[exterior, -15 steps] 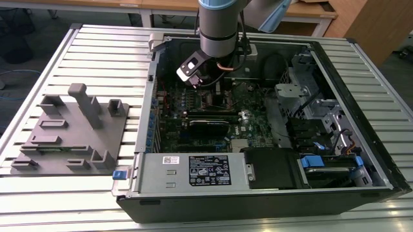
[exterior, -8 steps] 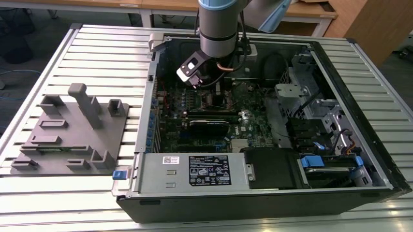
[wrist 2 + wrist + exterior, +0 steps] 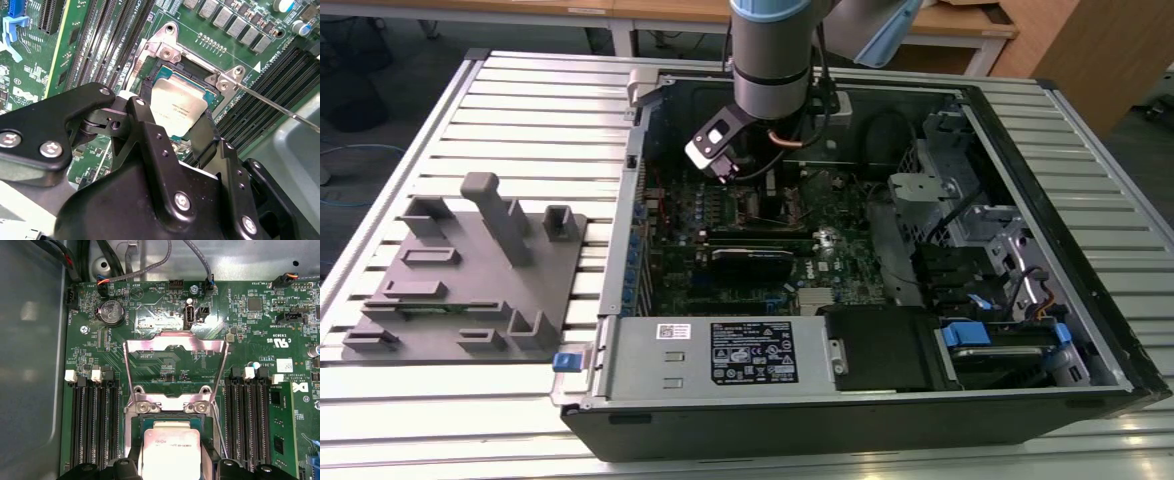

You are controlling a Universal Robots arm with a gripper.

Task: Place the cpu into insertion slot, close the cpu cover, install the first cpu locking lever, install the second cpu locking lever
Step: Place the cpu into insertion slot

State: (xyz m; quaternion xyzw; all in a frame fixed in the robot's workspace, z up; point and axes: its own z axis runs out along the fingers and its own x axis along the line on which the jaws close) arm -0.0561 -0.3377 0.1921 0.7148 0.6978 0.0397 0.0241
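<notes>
Your end effector [image 3: 172, 129] was clenched on the cpu [image 3: 177, 106], cpu sat right over the insertion slot [image 3: 170, 421], cpu cover [image 3: 175, 343] stood flipped open at the insertion slot's edge, not closed yet

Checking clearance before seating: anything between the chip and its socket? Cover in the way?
Nothing visible. The cover is swung up off the socket, and the chip lies over it, at the gripper. Seated or not, can't tell.
</notes>
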